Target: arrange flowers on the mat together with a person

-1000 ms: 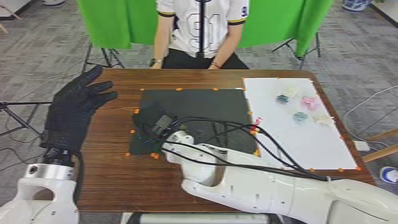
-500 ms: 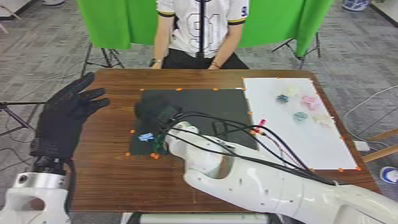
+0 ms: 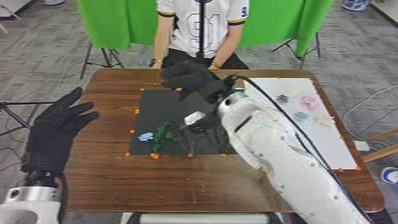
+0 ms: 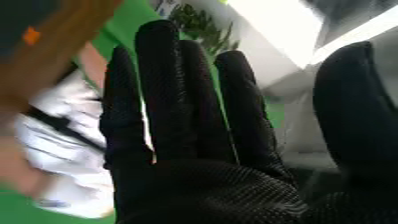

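My right hand (image 3: pixel 188 77) is at the dark mat's (image 3: pixel 191 140) far edge, near the person; in the right wrist view the same right hand (image 4: pixel 204 185) has straight fingers and holds nothing. My left hand (image 3: pixel 55 125) stands off the mat's left side, open. On the mat's near left part lies a blue flower (image 3: pixel 146 136) with green leaves (image 3: pixel 162 137) beside it. Pink (image 3: pixel 310 103), teal (image 3: pixel 302 117), pale and dark blue-green flowers lie on the white sheet (image 3: pixel 329 150) at the right.
Across the table (image 3: pixel 160 185) a person's hands rest at its far edge. My right forearm, with a black cable, crosses the mat's right side and the white sheet's left edge. Small orange markers line the mat and sheet.
My right hand has moved away from the mat's left side to its far edge, uncovering the blue flower and green leaves. My left hand has shifted slightly left and nearer.
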Available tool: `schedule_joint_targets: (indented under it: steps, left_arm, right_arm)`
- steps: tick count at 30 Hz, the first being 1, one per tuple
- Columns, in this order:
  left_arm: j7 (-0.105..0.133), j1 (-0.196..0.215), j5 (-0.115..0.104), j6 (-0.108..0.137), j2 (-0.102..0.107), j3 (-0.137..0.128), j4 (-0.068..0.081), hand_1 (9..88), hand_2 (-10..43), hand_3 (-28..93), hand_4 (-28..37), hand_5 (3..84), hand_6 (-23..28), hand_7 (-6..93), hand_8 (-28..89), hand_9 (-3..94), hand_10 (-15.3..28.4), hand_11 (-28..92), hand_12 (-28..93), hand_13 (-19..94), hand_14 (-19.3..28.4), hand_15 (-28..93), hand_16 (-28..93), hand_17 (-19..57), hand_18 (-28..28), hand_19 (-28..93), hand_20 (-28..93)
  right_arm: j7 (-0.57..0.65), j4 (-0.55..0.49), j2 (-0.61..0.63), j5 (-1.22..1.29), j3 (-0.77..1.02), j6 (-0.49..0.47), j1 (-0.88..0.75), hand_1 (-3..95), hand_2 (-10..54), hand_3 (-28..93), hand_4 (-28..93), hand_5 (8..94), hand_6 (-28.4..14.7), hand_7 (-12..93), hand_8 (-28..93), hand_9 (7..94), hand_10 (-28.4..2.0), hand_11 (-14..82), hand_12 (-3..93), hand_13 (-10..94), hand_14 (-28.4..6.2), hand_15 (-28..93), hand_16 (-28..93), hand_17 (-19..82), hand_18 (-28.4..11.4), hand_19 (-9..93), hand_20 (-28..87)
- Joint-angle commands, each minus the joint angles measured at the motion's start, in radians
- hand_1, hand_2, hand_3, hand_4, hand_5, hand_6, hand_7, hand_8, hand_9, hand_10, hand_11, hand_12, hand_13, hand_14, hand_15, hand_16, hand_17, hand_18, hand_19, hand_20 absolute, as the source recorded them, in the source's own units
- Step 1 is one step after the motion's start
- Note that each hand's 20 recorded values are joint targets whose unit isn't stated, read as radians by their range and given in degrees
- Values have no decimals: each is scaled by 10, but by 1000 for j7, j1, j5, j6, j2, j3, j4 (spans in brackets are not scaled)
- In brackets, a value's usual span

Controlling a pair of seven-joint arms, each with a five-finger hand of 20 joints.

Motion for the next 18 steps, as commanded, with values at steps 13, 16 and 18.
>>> schedule_joint_targets:
  steps: [13,16,18]
  left_arm:
    - [-41,61,11,14,-72,-6,9,211,54,802,-283,353,68,141,-105,350,193,279,87,249,264,571,-121,-92,216,498,106]
    - [-44,53,17,10,-77,8,9,212,55,801,-283,354,67,140,-104,344,189,271,86,248,263,564,-120,-92,215,496,104]
    - [-48,51,18,10,-78,14,9,211,54,802,-283,354,67,140,-104,343,188,270,87,248,263,562,-119,-92,215,496,104]
  right_arm:
    - [-213,-93,79,483,492,138,-551,241,19,755,-247,494,-12,139,-113,489,-174,172,150,449,-181,553,81,131,-223,592,106]
    - [-233,-106,71,495,523,152,-594,238,21,761,-247,491,-11,139,-113,489,-175,170,151,448,-184,552,82,134,-226,593,118]
    - [-232,-112,65,512,541,157,-609,237,23,762,-247,491,-11,138,-112,489,-176,170,151,448,-184,552,82,135,-227,592,122]
